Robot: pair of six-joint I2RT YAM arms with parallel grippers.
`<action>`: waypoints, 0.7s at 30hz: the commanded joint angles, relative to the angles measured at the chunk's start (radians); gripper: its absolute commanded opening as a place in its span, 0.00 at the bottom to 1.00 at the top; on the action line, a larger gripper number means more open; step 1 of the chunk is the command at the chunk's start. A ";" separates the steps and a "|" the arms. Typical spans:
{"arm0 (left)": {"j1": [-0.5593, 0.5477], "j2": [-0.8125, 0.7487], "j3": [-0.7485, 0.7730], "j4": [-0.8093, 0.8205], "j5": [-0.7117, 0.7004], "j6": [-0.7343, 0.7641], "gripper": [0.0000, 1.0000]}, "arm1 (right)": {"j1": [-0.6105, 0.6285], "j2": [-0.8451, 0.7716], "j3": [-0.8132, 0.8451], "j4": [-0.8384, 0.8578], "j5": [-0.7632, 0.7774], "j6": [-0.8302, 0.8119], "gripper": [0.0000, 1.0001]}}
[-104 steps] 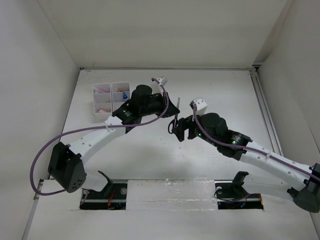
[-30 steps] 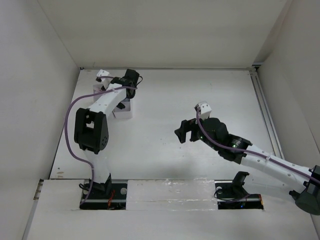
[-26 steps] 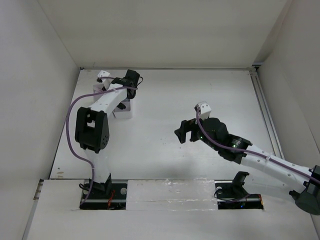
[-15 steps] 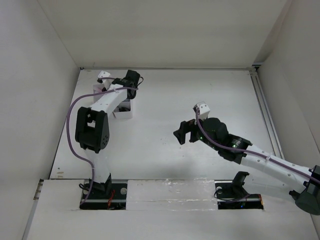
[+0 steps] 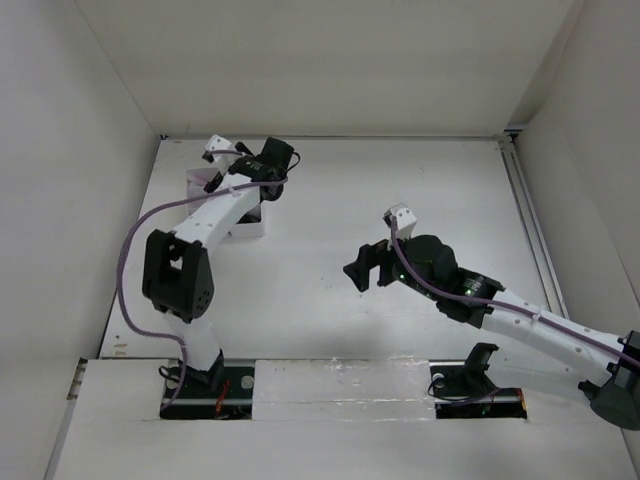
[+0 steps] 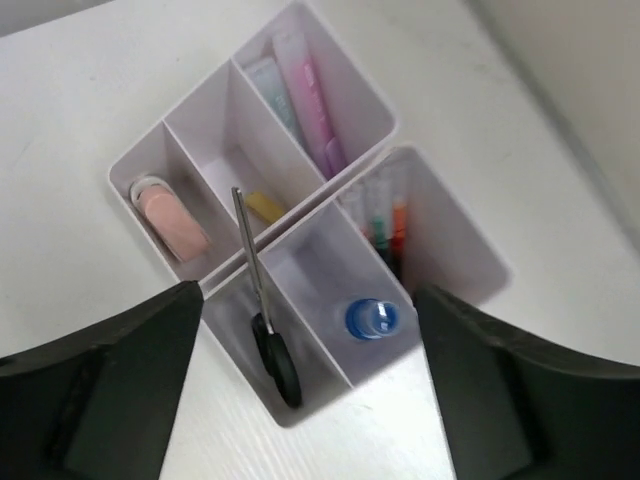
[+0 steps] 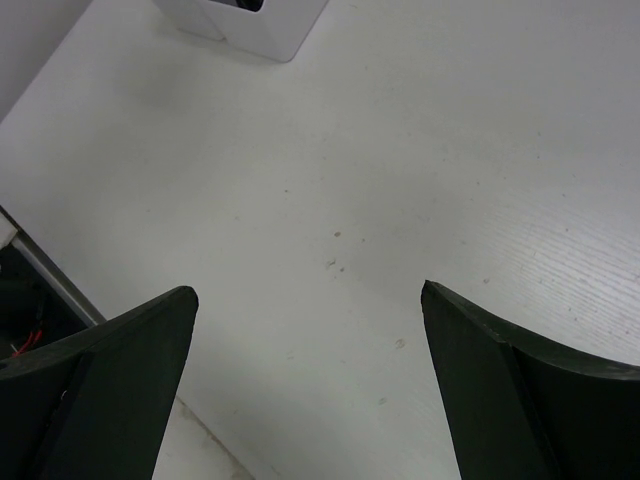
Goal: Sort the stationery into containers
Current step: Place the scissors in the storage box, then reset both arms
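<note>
White table [image 5: 400, 190], plain white walls [image 5: 330, 60], metal rail [image 5: 530, 225] along its right edge.

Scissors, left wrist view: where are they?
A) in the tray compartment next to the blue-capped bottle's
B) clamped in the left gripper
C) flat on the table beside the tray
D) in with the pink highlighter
A: the scissors rest in one compartment of the tray, and the blue-capped bottle stands in the adjoining one.
</note>
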State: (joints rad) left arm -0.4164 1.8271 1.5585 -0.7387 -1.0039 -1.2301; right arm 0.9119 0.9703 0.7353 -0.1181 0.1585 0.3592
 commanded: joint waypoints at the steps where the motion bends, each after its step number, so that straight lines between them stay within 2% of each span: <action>1: -0.001 -0.204 -0.030 0.025 -0.061 0.015 0.87 | 0.010 -0.024 0.021 0.063 -0.037 -0.017 1.00; 3: -0.001 -0.288 -0.052 0.067 -0.030 0.079 1.00 | 0.010 -0.034 0.033 0.048 -0.037 -0.017 1.00; 5: -0.001 -0.339 -0.070 0.116 -0.001 0.179 1.00 | 0.010 -0.047 0.064 0.026 -0.014 -0.003 1.00; 6: 0.008 -0.383 -0.071 0.128 0.060 0.223 1.00 | 0.010 -0.047 0.084 -0.024 0.010 0.006 1.00; 8: 0.008 -0.428 -0.071 0.154 0.125 0.349 1.00 | 0.010 -0.056 0.152 -0.087 0.093 0.032 1.00; 12: 0.008 -0.570 -0.135 0.163 0.255 0.492 1.00 | 0.019 -0.074 0.275 -0.265 0.269 0.084 1.00; 16: 0.008 -0.759 -0.234 0.176 0.362 0.575 1.00 | 0.019 -0.116 0.375 -0.444 0.377 0.093 1.00; 21: 0.008 -1.035 -0.376 0.199 0.453 0.658 1.00 | 0.019 -0.189 0.457 -0.557 0.453 0.104 1.00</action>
State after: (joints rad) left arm -0.4095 0.9031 1.2308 -0.5743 -0.6353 -0.6754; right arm 0.9237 0.8204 1.1374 -0.5503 0.5121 0.4458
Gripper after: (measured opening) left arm 0.997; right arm 0.999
